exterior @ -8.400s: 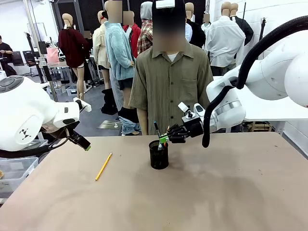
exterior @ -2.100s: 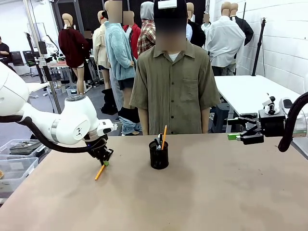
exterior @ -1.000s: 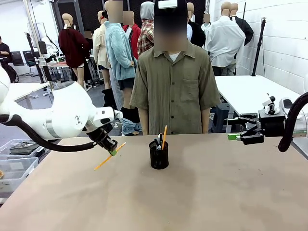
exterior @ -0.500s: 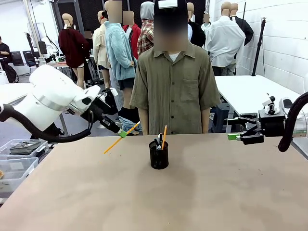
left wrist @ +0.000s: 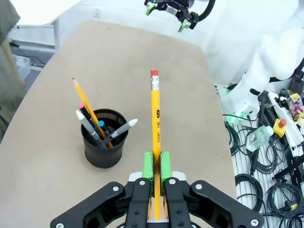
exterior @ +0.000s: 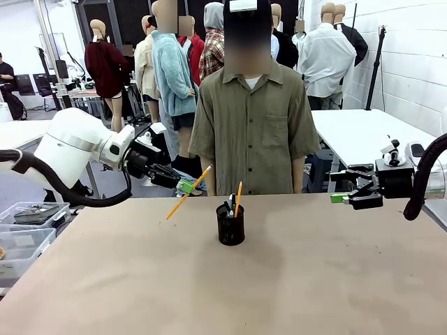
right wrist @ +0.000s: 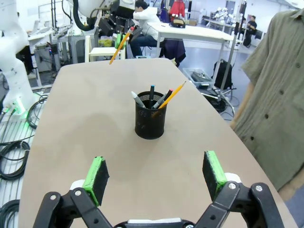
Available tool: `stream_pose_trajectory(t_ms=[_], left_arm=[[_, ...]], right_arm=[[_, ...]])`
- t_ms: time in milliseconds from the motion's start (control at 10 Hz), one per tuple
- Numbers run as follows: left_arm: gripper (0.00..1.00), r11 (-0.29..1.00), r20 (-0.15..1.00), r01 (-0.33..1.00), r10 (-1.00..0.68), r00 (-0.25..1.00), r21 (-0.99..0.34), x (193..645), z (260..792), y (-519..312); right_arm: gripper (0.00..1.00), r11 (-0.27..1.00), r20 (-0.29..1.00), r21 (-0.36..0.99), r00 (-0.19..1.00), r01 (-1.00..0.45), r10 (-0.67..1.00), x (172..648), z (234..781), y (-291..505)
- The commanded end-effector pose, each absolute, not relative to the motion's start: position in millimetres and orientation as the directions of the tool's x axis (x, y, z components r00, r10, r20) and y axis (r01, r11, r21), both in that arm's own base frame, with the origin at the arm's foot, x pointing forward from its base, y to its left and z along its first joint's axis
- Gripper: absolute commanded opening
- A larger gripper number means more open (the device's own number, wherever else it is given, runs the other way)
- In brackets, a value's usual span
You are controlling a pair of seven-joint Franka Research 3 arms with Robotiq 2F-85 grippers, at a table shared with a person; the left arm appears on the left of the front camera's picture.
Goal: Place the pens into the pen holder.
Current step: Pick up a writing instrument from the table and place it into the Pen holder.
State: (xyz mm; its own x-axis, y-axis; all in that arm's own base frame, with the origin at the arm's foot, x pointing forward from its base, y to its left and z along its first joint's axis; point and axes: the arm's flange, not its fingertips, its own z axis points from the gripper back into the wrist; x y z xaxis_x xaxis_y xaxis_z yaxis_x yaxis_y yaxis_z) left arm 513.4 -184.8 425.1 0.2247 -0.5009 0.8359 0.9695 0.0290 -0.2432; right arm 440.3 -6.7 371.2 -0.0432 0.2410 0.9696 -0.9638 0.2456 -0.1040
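Observation:
My left gripper is shut on a yellow pencil, one of the pens, held tilted in the air left of and above the pen holder. In the left wrist view the pencil runs forward from between the green pads, eraser end away from me, and the black mesh pen holder stands to its left with several pens in it. My right gripper hangs open at the table's right edge, nothing between its pads. From the right wrist the pen holder stands mid-table.
A person in an olive shirt stands at the far edge right behind the holder. The brown tabletop is bare around the cup. Cables and small items lie on the floor off the table's side.
My left arm has lifted the pencil off the table and carried it up and to the right, toward the holder. The right arm has moved away from the holder and its gripper has opened.

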Motion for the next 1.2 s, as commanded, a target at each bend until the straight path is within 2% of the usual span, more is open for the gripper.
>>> stream_pose_trajectory(t_ms=[0,300,400,700,1100], left_arm=[[0.0,0.08,0.813,0.971,-0.534,0.232,-0.224,506,437,-186],[0.0,0.052,0.832,0.973,-0.51,0.221,-0.226,512,432,-185],[0.0,-0.034,0.878,0.98,-0.451,0.161,-0.197,521,428,-184],[0.0,-0.221,0.938,0.959,-0.334,0.097,-0.178,544,415,-177],[0.0,-0.361,0.995,0.933,-0.097,-0.023,-0.014,570,397,-201]], right_arm=[[1.0,0.241,0.969,-0.109,-0.049,-0.964,0.243,440,371,-5],[1.0,0.241,0.969,-0.109,-0.049,-0.964,0.243,440,371,-5],[1.0,0.241,0.969,-0.109,-0.049,-0.964,0.243,440,371,-5],[1.0,0.241,0.969,-0.109,-0.049,-0.964,0.243,440,371,-5],[1.0,0.241,0.969,-0.109,-0.049,-0.964,0.243,440,371,-5]])
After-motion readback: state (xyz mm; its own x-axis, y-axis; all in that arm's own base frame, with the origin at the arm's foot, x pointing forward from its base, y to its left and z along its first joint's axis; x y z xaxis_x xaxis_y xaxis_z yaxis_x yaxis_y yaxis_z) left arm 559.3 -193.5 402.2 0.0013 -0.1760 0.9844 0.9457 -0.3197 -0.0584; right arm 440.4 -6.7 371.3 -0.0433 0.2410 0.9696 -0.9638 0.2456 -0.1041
